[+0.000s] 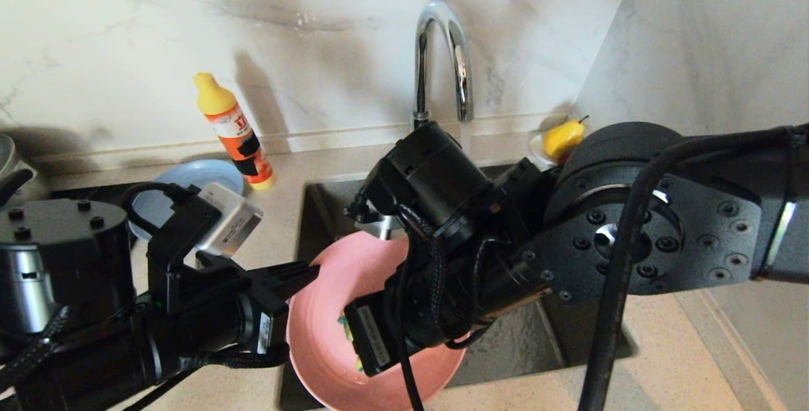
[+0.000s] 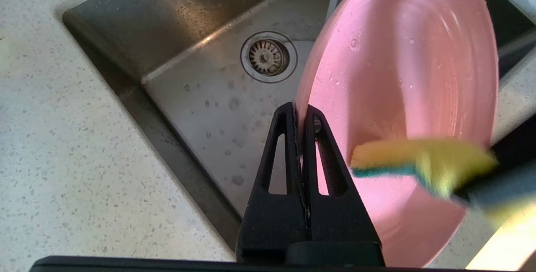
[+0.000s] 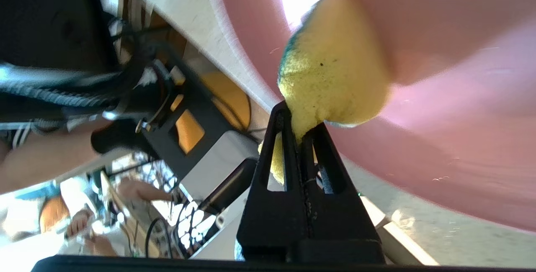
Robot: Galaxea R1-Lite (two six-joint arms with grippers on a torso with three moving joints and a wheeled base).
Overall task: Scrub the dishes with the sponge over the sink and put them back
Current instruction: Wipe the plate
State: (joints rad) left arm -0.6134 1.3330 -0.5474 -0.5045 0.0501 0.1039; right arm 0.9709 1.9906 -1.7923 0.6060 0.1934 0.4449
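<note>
Now pinching the rim of the salmon-pink plate (image 2: 402, 96) with the left gripper (image 2: 300, 115), claws clamped tight, tilting it on edge over the front of the sink (image 2: 201, 79). Pressing the sponge (image 3: 335, 67) against the plate's inner face with the right gripper (image 3: 298, 123), claws squeezed shut on the yellow foam. Leaving the grey-blue plate (image 1: 189, 177) lying on the worktop's back left.

The plate (image 1: 328, 335) is salmon pink, beaded with clear drops. The sponge (image 3: 335, 75) is yellow with a green edge. The sink (image 2: 201, 96) is dull brushed steel, the tap (image 1: 442, 63) bright chrome. The counter (image 2: 63, 159) is pale beige with dark specks. A yellow-capped bottle (image 1: 234, 129) wears an orange-and-white label. Another plate (image 1: 189, 180) is light blue. Both grippers (image 2: 300, 115) (image 3: 298, 123) are black.
</note>
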